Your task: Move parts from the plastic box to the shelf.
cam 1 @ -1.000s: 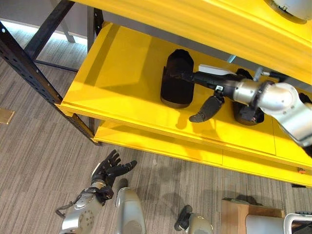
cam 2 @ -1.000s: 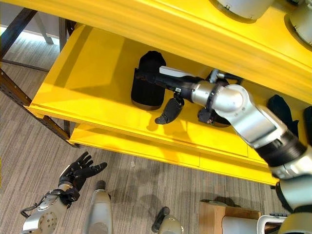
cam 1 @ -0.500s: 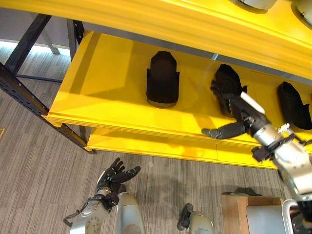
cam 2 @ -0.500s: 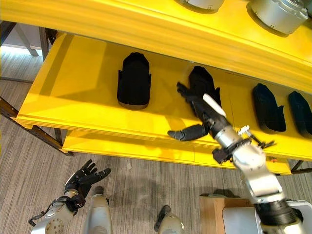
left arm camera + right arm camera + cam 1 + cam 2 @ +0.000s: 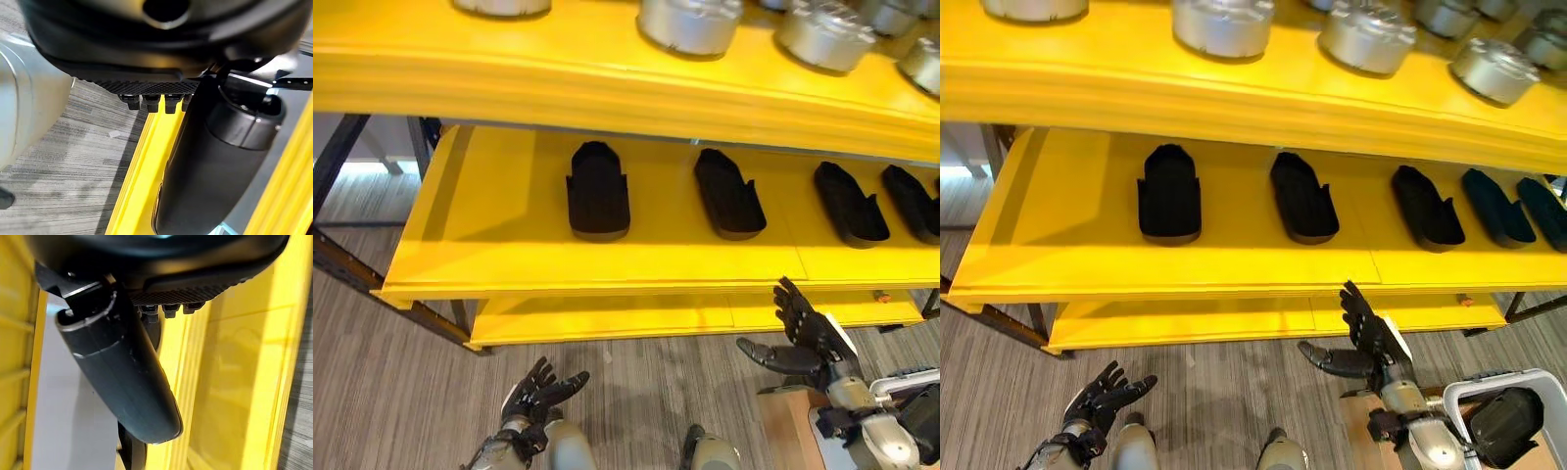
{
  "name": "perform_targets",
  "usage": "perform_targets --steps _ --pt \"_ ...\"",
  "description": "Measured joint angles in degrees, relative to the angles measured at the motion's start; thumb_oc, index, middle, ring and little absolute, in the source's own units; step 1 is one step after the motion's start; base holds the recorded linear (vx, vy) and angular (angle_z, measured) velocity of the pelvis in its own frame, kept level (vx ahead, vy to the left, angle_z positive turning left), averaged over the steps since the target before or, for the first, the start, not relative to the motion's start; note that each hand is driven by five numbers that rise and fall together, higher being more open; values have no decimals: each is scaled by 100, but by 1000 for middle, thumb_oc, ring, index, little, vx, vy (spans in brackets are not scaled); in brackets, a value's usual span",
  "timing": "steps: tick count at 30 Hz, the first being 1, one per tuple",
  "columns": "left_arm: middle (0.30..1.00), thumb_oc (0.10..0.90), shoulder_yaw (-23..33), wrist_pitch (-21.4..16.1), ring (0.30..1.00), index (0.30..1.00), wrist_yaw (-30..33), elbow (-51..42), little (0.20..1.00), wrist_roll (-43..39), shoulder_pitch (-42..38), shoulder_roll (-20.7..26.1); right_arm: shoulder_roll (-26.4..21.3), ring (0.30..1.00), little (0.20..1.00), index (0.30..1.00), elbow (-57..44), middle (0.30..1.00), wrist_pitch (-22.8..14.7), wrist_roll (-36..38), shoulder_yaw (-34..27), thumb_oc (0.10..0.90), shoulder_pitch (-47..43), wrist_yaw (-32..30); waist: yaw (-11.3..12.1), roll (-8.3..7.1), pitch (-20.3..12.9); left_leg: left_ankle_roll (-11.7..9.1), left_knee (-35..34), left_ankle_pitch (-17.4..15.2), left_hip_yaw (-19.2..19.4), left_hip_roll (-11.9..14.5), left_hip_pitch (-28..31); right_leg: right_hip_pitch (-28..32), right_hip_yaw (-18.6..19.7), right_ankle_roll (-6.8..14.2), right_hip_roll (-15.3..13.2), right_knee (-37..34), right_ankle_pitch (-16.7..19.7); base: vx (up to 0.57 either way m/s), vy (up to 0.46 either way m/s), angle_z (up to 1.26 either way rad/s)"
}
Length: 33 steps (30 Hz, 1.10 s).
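You have five black parts lying in a row on the middle board of the yellow shelf (image 5: 1234, 279): the first part (image 5: 1169, 194) at the left, the second part (image 5: 1303, 197) beside it, the third part (image 5: 1427, 208), the fourth part (image 5: 1494, 209) and the fifth part (image 5: 1542, 212) at the right edge. They lie apart from one another, each with its long side running front to back. On the top board you can count at least five silver round housings; the nearest to the middle is the silver housing (image 5: 1222, 24).

One more black part (image 5: 1503, 424) sits inside the white plastic box (image 5: 1464, 392) at the lower right, next to a wooden block (image 5: 793, 426).

Your right hand (image 5: 1368, 343) hangs below the front edge of the shelf, fingers straight and spread, thumb stretched out sideways, holding nothing and touching nothing. Your left hand (image 5: 1107, 394) is low over the grey carpet (image 5: 999, 382), fingers likewise spread and relaxed, also empty. A thin lower yellow board (image 5: 607, 318) runs under the middle one.
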Motion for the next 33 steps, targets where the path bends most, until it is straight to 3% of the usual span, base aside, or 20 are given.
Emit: perform_targets --steps 5,8,10,14,16,18,19,21,22,24,25,26,27,28,29,30,31,32,33 --pt "1000 900 -8 -97 1000 1000 -35 -4 1000 163 115 -161 20 1000 1000 1000 106 1000 -3 -33 -42 900 188 -174 -142 309 -294 -62 -687 300 269 39 411 -1 186 -11 94 -279 132 -1 -32 -23" --pt "1000 900 -22 -186 1000 1000 -126 -9 1000 167 199 -233 -72 1000 1000 1000 141 1000 -9 -205 -41 900 144 -197 -194 462 -385 -121 -1133 544 390 194 643 -15 220 -83 306 -322 178 -42 -128 -17" --pt "1000 900 -19 -211 1000 1000 -142 -10 1000 170 255 -233 -76 1000 1000 1000 337 1000 -46 -207 -16 900 -21 -191 -217 514 -439 -256 -1445 733 532 426 851 -185 381 -204 547 -136 76 -98 -204 -38" --pt "1000 900 -24 -297 1000 1000 -243 -9 1000 169 226 -267 -286 1000 1000 1000 438 1000 -63 -210 36 900 -264 -281 -297 581 -449 -251 -1836 1072 589 823 950 -727 448 -499 943 684 -388 -116 -284 -22" --pt "1000 900 19 -326 1000 1000 -233 55 1000 166 227 -218 -331 1000 1000 1000 566 1000 -195 -204 86 900 -581 -351 -246 569 -448 -182 -1980 1225 648 1085 1032 -1046 586 -741 1135 1130 -630 -57 -309 -52" --pt "1000 900 39 -323 1000 1000 -230 140 1000 165 186 -258 -329 1000 1000 1000 607 1000 -261 -200 106 900 -833 -453 -192 557 -438 353 -2244 1572 735 1284 1244 -1289 661 -939 1448 1535 -867 18 -258 -52" --pt "1000 900 49 -326 1000 1000 -232 125 1000 163 180 -308 -358 1000 1000 1000 602 1000 -306 -199 108 900 -903 -456 -192 544 -441 646 -2305 1830 762 1367 1312 -1439 692 -1142 1577 1734 -1024 29 -258 -49" --pt "1000 900 36 -324 1000 1000 -236 124 1000 162 157 -376 -379 1000 1000 1000 602 1000 -312 -196 105 900 -917 -512 -32 511 -410 1008 -2234 2269 609 1434 1337 -1531 842 -1341 1772 1827 -1086 15 -177 -53" --pt "1000 900 25 -324 1000 1000 -232 160 1000 162 55 -433 -404 1000 1000 1000 619 1000 -306 -197 97 900 -864 -548 -9 406 -348 685 -2079 1997 179 1402 1195 -1499 908 -1339 1759 1796 -1064 16 -145 -32" --pt "1000 900 -42 -320 1000 1000 -243 181 1000 163 5 -495 -501 1000 1000 1000 716 1000 -301 -197 83 900 -801 -553 -16 379 -321 419 -1800 1812 0 1148 1055 -1398 925 -1382 1805 1571 -1027 25 -125 -12" --pt "1000 900 -83 -320 1000 1000 -245 165 1000 164 -25 -533 -545 1000 1000 1000 738 1000 -300 -196 19 900 -627 -551 -40 399 -321 462 -1597 1726 -22 782 978 -1240 942 -1550 1805 1318 -896 70 -19 8" --pt "1000 900 -77 -338 1000 1000 -246 146 1000 163 -26 -563 -532 1000 1000 1000 739 1000 -299 -197 -34 900 -426 -559 -39 395 -311 510 -1519 1439 31 537 970 -1078 904 -1548 1805 1107 -811 55 2 12" --pt "1000 900 -69 -365 1000 1000 -242 147 1000 163 -26 -567 -531 1000 1000 1000 740 1000 -289 -197 -30 900 -361 -556 -36 388 -307 465 -1491 1315 -29 456 985 -1016 892 -1561 1811 1021 -771 81 12 -8" --pt "1000 900 -54 -401 1000 1000 -230 188 1000 163 -50 -594 -499 1000 1000 1000 757 1000 -280 -196 -17 900 -337 -535 18 292 -288 253 -1412 833 -371 -63 979 -989 1111 -1619 1782 848 -615 41 25 -39" --pt "1000 900 -64 -412 1000 1000 -243 151 1000 164 -26 -633 -510 1000 1000 1000 759 1000 -281 -196 -15 900 -362 -525 81 275 -275 382 -1402 595 -483 -477 952 -931 1294 -1568 1791 535 -399 46 54 -78" --pt "1000 900 -73 -423 1000 1000 -240 112 1000 163 36 -694 -526 1000 1000 1000 771 1000 -276 -197 -3 900 -413 -498 144 357 -269 460 -1441 429 -621 -898 953 -817 1383 -1511 1855 128 -151 19 65 -90" --pt "1000 900 -73 -437 1000 1000 -239 124 1000 164 68 -697 -519 1000 1000 1000 830 1000 -261 -198 68 900 -516 -483 169 349 -259 531 -1457 362 -1070 -1239 979 -737 1573 -1524 1899 -81 8 1 106 -96" --pt "1000 900 -83 -440 1000 1000 -247 86 1000 164 112 -712 -529 1000 1000 1000 833 1000 -248 -197 111 900 -589 -462 191 390 -259 645 -1489 298 -1141 -1473 969 -634 1696 -1488 1954 -300 127 36 136 -68" --pt "1000 900 -83 -443 1000 1000 -255 60 1000 163 131 -711 -535 1000 1000 1000 833 1000 -248 -197 119 900 -614 -448 200 404 -259 648 -1522 299 -1142 -1520 974 -615 1724 -1479 1977 -334 150 108 230 -116"
